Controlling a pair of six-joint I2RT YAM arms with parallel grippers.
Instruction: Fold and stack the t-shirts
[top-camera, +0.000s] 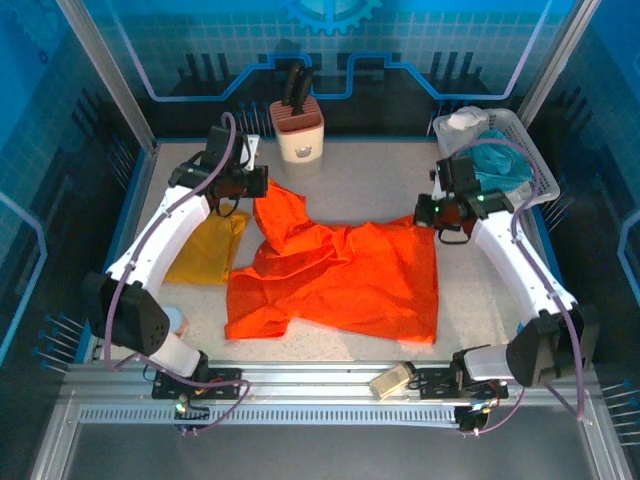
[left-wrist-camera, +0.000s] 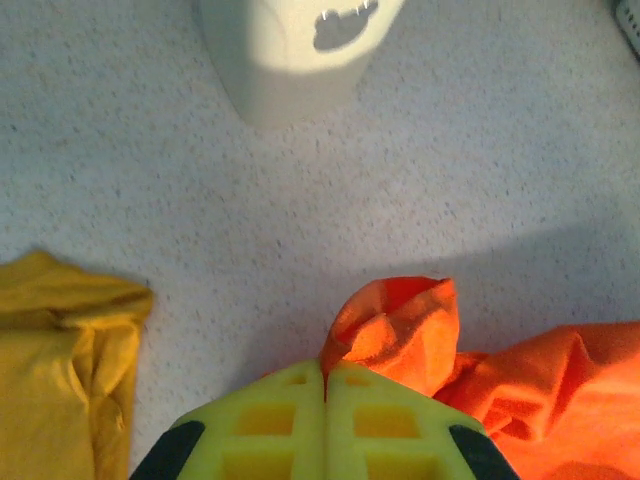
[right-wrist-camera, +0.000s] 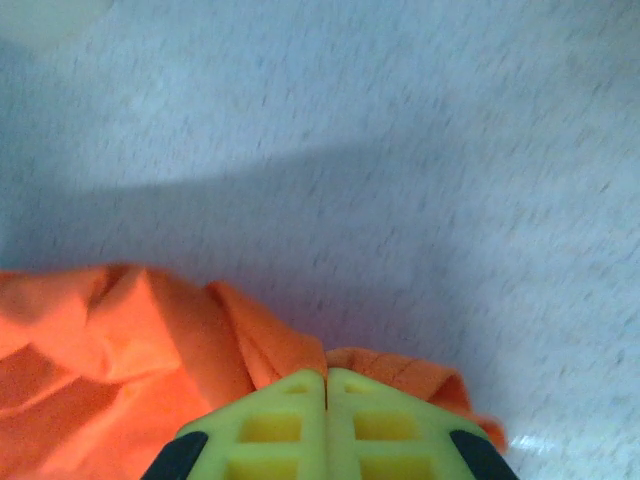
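Note:
The bright orange t-shirt (top-camera: 340, 275) lies spread and rumpled across the middle of the table. My left gripper (top-camera: 256, 188) is shut on its far left corner, and a bunched fold of orange t-shirt (left-wrist-camera: 400, 325) sticks out past the closed yellow fingers (left-wrist-camera: 290, 410). My right gripper (top-camera: 432, 212) is shut on the far right corner, where the orange t-shirt (right-wrist-camera: 200, 340) wraps around the closed fingers (right-wrist-camera: 370, 420). The mustard yellow t-shirt (top-camera: 208, 250) lies folded at the left, under my left arm; its edge shows as yellow cloth (left-wrist-camera: 60, 380).
A cream holder with dark utensils (top-camera: 297, 125) stands at the back centre, close beyond my left gripper. A white basket (top-camera: 520, 150) holding teal-blue and white cloth sits at the back right. A small tan object (top-camera: 392, 380) lies on the front rail.

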